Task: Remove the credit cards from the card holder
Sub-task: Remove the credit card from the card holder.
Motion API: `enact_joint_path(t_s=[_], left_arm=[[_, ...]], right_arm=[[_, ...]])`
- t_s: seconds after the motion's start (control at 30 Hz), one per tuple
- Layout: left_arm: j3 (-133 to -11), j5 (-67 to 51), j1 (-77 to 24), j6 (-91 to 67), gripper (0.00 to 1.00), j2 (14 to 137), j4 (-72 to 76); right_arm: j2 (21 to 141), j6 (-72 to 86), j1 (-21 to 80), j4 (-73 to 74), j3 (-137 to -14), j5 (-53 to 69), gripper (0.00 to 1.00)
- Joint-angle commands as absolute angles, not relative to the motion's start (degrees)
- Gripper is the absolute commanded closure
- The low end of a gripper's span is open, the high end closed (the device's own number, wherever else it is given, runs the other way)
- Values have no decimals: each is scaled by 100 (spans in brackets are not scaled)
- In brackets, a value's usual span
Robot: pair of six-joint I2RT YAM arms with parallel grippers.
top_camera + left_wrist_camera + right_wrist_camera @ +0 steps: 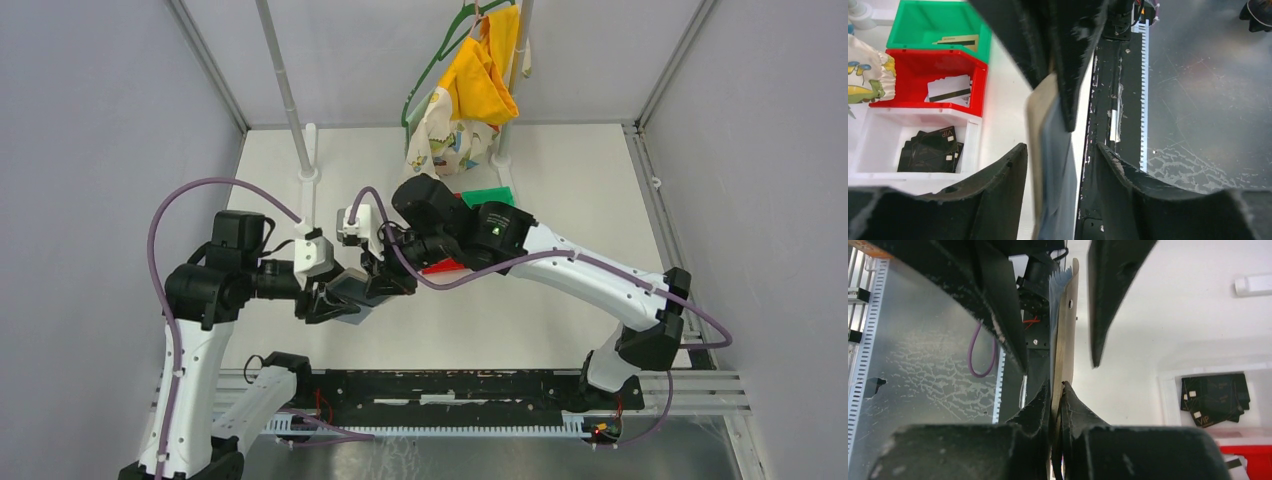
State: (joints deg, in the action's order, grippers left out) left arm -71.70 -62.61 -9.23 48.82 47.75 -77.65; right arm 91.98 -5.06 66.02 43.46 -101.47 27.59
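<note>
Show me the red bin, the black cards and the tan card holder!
red bin (979, 92): left wrist view, on its right side wall.
black cards (930, 150): left wrist view, on the middle of the top card.
card holder (1068, 340): right wrist view, on its tan flap.

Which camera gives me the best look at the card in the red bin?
Left wrist: the pale striped card lies plainly visible in the red bin. Right wrist catches only the bin's corner; top external shows a red sliver under the arms.

Left gripper (1060, 150) jaws apart; right gripper (1055, 387) pinched tight; arms angled inward, meeting.
</note>
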Motion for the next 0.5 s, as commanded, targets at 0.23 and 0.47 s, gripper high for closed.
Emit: enact_joint_path(t_s=[0.23,0.47], left_arm=[[-7287,-6711,-932,5183,88,4628,-7901],[-7243,-6675,-932,4865,98,4632,-7414]], right_arm=[[9307,-712,6680,3715,-10733,2902,100],[8392,-783,6665,2812,-9663,2590,68]])
